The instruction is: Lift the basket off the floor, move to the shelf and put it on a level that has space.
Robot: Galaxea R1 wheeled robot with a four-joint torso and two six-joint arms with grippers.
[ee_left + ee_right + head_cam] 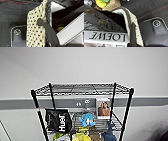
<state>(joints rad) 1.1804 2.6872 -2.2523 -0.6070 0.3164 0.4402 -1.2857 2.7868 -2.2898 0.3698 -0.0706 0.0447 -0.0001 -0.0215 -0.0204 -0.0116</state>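
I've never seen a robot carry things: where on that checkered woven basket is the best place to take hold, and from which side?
Probably at its two short ends, one gripper per side. The basket has a thick braided dark rim and a loop handle on the end wall, giving something firm to clamp. Its woven wall looks soft, so gripping the handles from outside seems safest.

The left gripper (43, 21) is clamped on the handle at one end wall of the basket (35, 32), with the dark, rounded loop coming out of the weave while the wrist sits close alongside. The right gripper (130, 29) grips the handle on the opposite end wall the same way, the dark loop (133, 35) lying along the outer face by the rim. Both wrists are held close to the handles they grip.
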